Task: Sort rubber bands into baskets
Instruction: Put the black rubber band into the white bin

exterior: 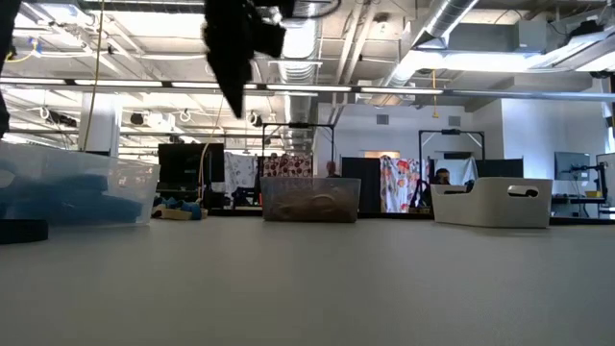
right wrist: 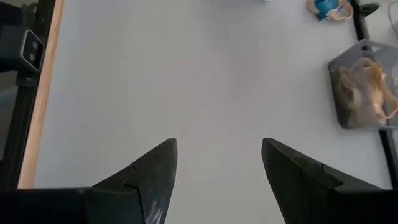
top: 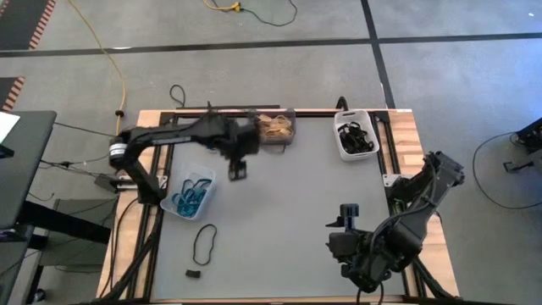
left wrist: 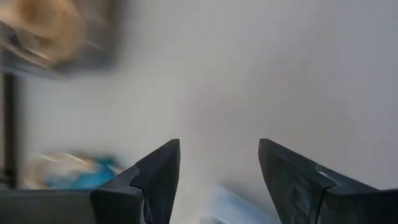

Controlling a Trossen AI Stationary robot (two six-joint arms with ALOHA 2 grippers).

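Distance favours the left hand (top: 236, 172), open and empty: the loose black rubber band (top: 204, 242) lies well below it on the surface, long axis pointing back toward it, farther from the open right hand (top: 349, 209).

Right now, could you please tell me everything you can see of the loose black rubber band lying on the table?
The loose black rubber band is a thin, floppy loop, rubbery-looking, lying flat on the grey table as a long narrow oval. It sits near the table's front left, just in front of the clear basket that holds blue bands, apart from it. Nothing touches it but the tabletop. A small dark piece lies separately, closer to the front edge. Only the high view shows it whole.
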